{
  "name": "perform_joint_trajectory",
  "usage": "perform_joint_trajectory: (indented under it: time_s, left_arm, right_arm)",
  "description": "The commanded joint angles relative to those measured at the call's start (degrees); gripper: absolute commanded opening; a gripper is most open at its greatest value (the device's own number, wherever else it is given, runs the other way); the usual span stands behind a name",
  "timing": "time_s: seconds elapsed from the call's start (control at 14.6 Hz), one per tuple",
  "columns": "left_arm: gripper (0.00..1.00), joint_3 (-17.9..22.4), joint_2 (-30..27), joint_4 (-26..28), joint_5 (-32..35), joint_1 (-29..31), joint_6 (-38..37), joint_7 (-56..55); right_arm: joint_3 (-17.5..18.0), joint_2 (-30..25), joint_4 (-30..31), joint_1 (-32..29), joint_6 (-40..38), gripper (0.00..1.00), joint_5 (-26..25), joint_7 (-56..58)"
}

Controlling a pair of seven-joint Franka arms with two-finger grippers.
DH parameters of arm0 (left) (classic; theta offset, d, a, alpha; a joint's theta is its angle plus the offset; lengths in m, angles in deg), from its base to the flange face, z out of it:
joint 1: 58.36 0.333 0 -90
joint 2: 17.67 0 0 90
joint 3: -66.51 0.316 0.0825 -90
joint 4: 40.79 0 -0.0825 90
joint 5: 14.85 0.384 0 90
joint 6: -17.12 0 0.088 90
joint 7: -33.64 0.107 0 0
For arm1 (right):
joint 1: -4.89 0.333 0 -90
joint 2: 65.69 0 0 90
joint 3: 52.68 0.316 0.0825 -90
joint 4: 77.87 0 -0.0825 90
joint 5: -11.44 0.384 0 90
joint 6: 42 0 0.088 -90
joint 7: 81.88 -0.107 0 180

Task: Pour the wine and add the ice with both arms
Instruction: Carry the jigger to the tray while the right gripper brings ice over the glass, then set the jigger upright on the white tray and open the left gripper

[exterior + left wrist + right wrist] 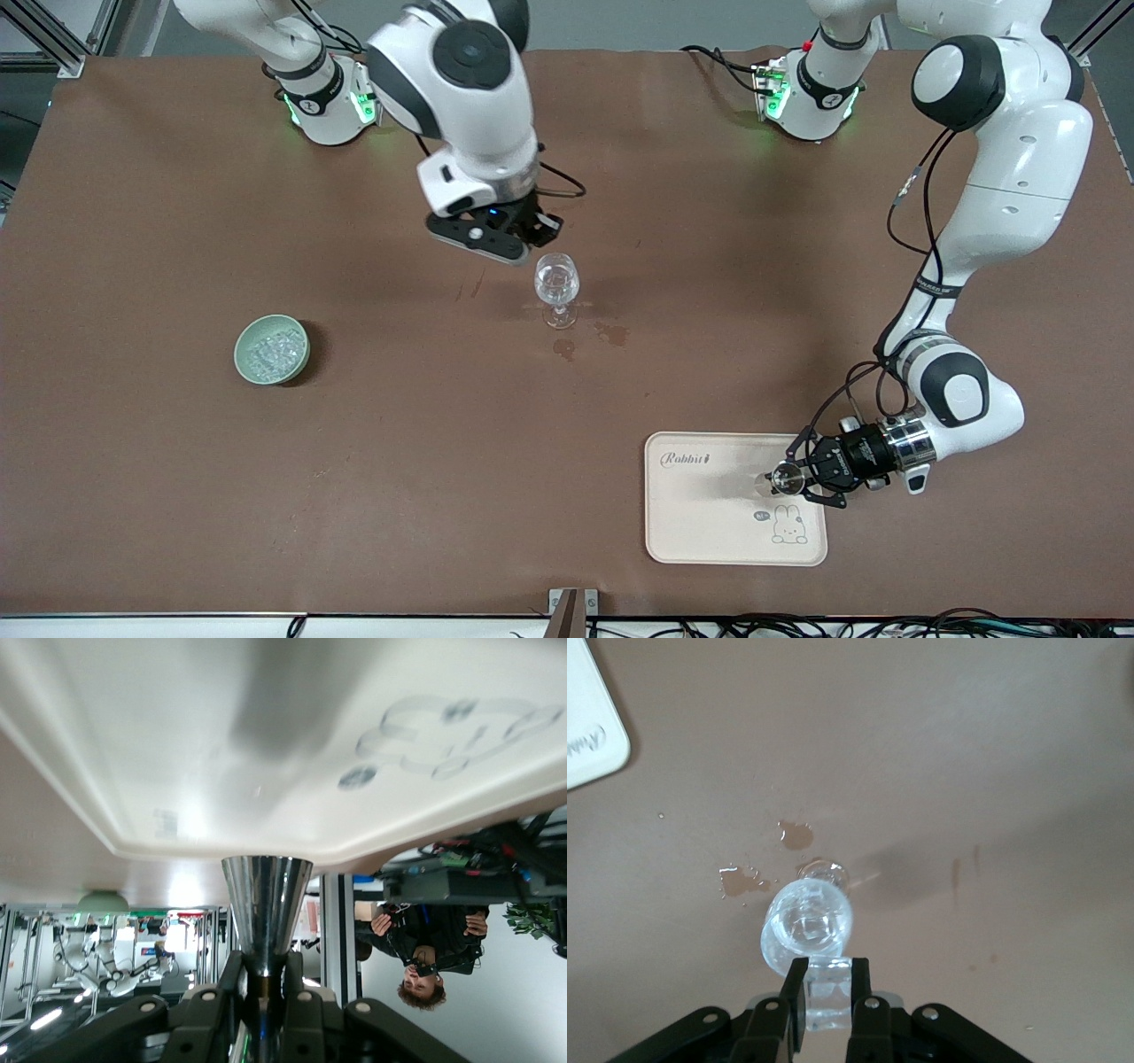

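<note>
Tray (709,532) low in frame: left gripper (802,478) jaws clenched on steel cup (784,479), arm moving.
Ice cube (828,999) pinched in right gripper (828,967) jaws near stemmed glass (556,282), frame centre. Spare ice (270,352) in green bowl (241,354) on worktop (443,461). Centre the cube over the rim and release low, so nothing splashes.

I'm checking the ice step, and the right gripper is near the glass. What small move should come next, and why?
Probably bring the right gripper over and down to the glass rim to drop the ice cube. The cube is pinched between its fingers, still high above and to the side of the glass, which already holds ice. The left gripper holds a metal cup at the tray, away from the glass.
</note>
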Motion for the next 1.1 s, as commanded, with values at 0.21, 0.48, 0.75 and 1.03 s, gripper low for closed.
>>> perform_joint_trajectory:
  time_s: [0.21, 0.48, 0.75, 1.03]
  left_arm:
    - [0.13, 1.3, 3.0, -1.4, -1.3, -0.5, 0.5, 2.7]
    - [0.38, 1.7, 3.0, -0.9, -1.0, -1.3, 0.5, 2.5]
    - [1.0, 2.2, 1.0, -0.8, 2.7, 0.2, 0.0, 2.5]
    - [1.0, 3.5, -6.0, -0.8, 27.4, 3.7, -0.9, 2.4]
  right_arm:
    - [-0.2, 5.6, -2.0, 2.7, 2.3, 0.01, -3.6, -3.9]
    - [-0.3, 6.2, -2.0, 2.7, 2.4, 0.02, -4.9, -3.9]
    - [-0.3, 7.1, -1.9, 2.7, 2.3, 0.02, -4.4, -4.0]
    - [-0.3, 7.8, -2.0, 3.1, 2.4, 0.04, -4.4, -4.1]
